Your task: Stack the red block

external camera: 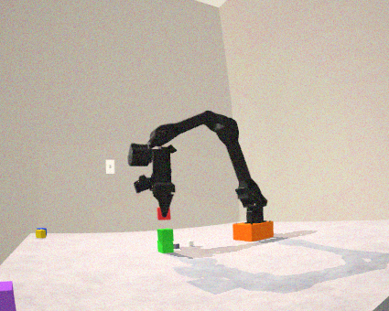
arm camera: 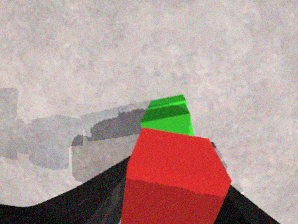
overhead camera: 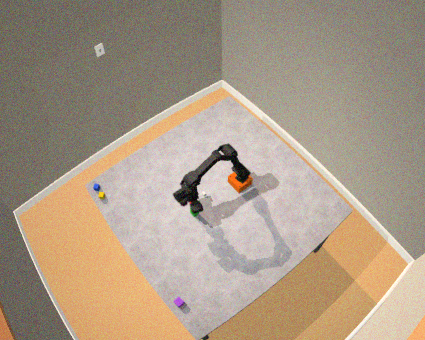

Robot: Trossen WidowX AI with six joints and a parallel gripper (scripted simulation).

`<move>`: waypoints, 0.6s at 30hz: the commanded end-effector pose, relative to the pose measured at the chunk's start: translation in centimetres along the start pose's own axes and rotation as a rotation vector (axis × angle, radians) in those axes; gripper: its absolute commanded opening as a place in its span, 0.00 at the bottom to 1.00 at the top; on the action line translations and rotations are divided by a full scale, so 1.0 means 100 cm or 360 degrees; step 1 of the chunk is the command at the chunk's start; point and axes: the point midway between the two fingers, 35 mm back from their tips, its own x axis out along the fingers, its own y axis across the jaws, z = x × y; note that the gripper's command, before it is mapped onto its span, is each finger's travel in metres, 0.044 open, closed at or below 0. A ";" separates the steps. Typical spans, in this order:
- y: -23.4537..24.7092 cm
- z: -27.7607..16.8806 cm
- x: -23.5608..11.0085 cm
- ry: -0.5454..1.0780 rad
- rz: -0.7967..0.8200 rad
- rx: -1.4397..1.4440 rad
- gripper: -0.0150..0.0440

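Observation:
The green tower (overhead camera: 194, 213) (external camera: 165, 241) (arm camera: 170, 123) stands upright on the table, two green blocks high. My gripper (external camera: 164, 215) is shut on the red block (external camera: 160, 213) (arm camera: 170, 160) and points down. In the exterior view the red block is above the tower, with a visible gap between them. In the wrist view the red block hides the near part of the tower. In the top view the arm covers most of the red block and the fingers.
Small grey and white pieces lie beside the tower; the white one (overhead camera: 204, 193) (external camera: 191, 243) is nearer the orange arm base (overhead camera: 240, 182) (external camera: 253, 231). A blue block (overhead camera: 96, 187) and a yellow block (overhead camera: 101, 195) (external camera: 40, 233) sit at the table's far corner. A purple block (overhead camera: 179, 302) (external camera: 0, 297) lies near another edge.

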 end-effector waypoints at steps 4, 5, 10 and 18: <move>0.000 0.000 0.020 0.0007 -0.0003 -0.0011 0.25; 0.000 0.000 0.025 0.0007 -0.0003 -0.0011 0.25; 0.000 -0.001 0.031 0.0007 -0.0003 -0.0011 0.25; 0.000 -0.001 0.032 0.0007 -0.0003 -0.0011 0.25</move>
